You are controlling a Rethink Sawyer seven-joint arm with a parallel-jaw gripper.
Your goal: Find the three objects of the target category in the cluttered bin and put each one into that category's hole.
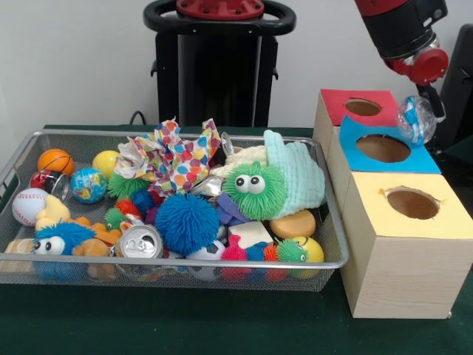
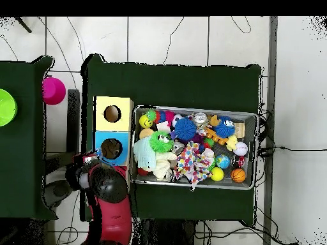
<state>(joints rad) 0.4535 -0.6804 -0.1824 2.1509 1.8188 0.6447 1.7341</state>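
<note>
Dark green tabletop (image 1: 185, 325) carries the silver wire-mesh bin (image 1: 185, 261) at left and the round hole (image 1: 383, 149) in the blue-topped wooden box at right. Just beside that hole, the red-and-black gripper (image 1: 418, 118) pinches a clear crinkly ball (image 1: 415, 120) in its jaws; released now, it could strike the rim and roll away.

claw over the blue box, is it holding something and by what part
Yes. The claw holds a clear, crumpled plastic ball by its upper right side, just above the right edge of the blue box and its hole.
</note>
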